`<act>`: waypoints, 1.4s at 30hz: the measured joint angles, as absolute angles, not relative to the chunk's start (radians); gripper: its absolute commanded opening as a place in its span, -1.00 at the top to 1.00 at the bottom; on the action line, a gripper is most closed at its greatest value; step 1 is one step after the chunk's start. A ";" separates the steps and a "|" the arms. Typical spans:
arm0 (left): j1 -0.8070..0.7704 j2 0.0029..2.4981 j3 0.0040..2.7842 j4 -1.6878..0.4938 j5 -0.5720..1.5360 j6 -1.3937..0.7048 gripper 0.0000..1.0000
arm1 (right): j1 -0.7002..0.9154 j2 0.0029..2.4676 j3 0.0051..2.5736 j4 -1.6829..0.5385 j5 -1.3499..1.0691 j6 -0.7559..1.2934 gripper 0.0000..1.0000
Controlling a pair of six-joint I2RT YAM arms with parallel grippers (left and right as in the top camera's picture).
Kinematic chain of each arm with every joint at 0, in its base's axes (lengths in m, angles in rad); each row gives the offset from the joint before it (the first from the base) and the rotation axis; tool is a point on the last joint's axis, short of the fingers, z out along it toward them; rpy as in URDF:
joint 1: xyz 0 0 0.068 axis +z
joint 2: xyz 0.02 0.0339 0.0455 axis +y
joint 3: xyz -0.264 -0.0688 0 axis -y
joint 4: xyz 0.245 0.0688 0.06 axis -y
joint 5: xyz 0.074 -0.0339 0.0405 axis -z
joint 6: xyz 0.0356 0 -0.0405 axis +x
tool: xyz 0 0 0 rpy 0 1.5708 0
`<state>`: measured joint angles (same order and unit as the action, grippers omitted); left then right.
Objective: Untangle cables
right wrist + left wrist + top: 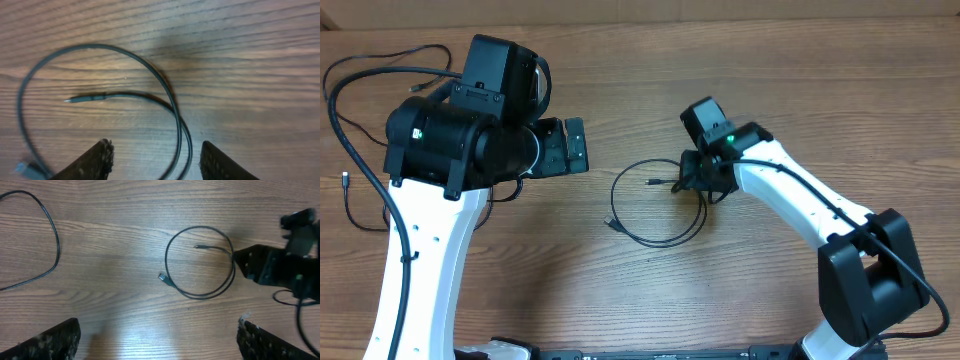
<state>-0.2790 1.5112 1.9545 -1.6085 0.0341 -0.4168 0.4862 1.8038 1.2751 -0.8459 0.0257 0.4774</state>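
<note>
Overhead view: a thin black looped cable (620,228) lies flat near the middle of the wooden table (800,70), curled into one near-round ring. One small plug end sits at the ring's 8 o'clock, just outside the curve. The other end turns inside the ring, with a short straight stretch along the 3-to-9 o'clock line and its metal tip pointing to 9 o'clock.

The right gripper (695,182) sits at the ring's 3 o'clock edge, right over the place where the inner end crosses the ring. In the right wrist view its fingers (95,161) stand wide apart at the bottom edge. Two strands of the looped cable (176,112) run down between them towards 6 o'clock, closer to the right-hand finger. I cannot tell whether either finger touches a strand. The straight end lies at about 10 o'clock from that gap, with its tip again pointing to 9 o'clock.

The left gripper (563,146) is at the ring's 10 o'clock and well clear of it. In the left wrist view the left gripper (159,325) has its fingers spread far apart. The looped cable (172,245) lies at its 1 o'clock, with the right gripper (257,265) at the ring's 3 o'clock.

Other cords (390,69), also thin and black, trail in loose curves at the table's 9 to 10 o'clock, around the left arm. How many there are is unclear.
</note>
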 measured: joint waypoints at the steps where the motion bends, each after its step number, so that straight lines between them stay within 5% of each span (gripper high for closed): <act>1: -0.279 1.511 1.955 -1.608 0.034 -0.417 -0.99 | 0.486 1.804 1.256 -0.821 0.026 0.467 0.05; 7: -0.279 1.511 1.954 -1.608 0.034 -0.417 -0.99 | 0.486 1.804 1.185 -0.718 0.026 0.403 0.26; 16: -0.279 1.511 1.954 -1.608 0.034 -0.417 -0.99 | 0.486 1.843 1.177 -0.691 0.026 0.378 0.13; 38: -0.279 1.511 1.954 -1.617 0.034 -0.417 -0.99 | 0.437 1.875 1.120 -0.634 -0.005 0.369 0.24; 42: -0.279 1.511 1.954 -1.617 0.034 -0.417 -0.99 | 0.437 1.874 1.118 -0.622 -0.019 0.370 0.66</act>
<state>-0.2790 1.5112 1.9545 -1.6165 0.0341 -0.4168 0.4374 1.8736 1.1179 -0.6220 -0.0193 0.3698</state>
